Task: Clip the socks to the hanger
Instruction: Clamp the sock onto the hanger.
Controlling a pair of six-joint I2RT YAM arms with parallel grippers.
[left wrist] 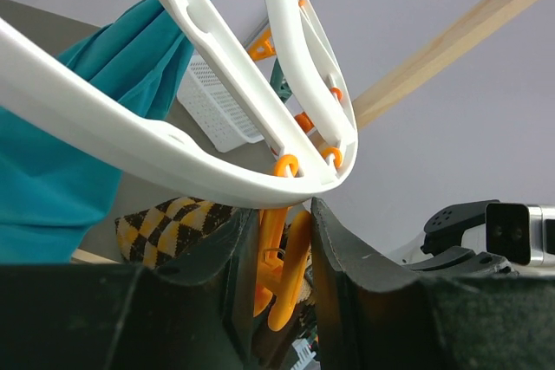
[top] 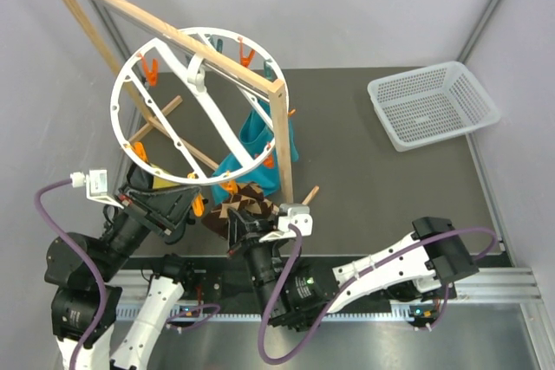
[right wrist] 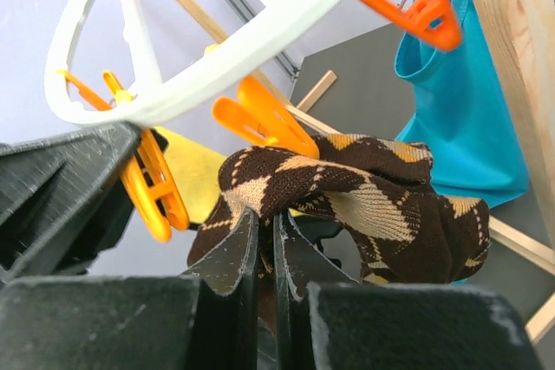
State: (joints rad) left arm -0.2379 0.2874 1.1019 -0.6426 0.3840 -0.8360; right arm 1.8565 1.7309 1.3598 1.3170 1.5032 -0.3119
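The white ring hanger (top: 117, 101) hangs tilted from the wooden frame, with orange clips around its rim. My left gripper (top: 192, 205) is under its near rim (left wrist: 130, 140), shut on one orange clip (left wrist: 282, 257) and squeezing its handles. My right gripper (top: 238, 218) is shut on a brown and tan argyle sock (right wrist: 347, 197), which is bunched over its fingertips just right of that clip (right wrist: 152, 188). Another orange clip (right wrist: 260, 119) hangs just above the sock. The sock also shows in the top view (top: 251, 204), beside the left gripper.
A teal cloth (top: 256, 132) is clipped to the hanger's far right side. A yellow-and-black cloth (left wrist: 165, 223) hangs behind the left gripper. The wooden frame's post (top: 279, 136) stands right of the sock. A white mesh basket (top: 431, 103) sits at the back right.
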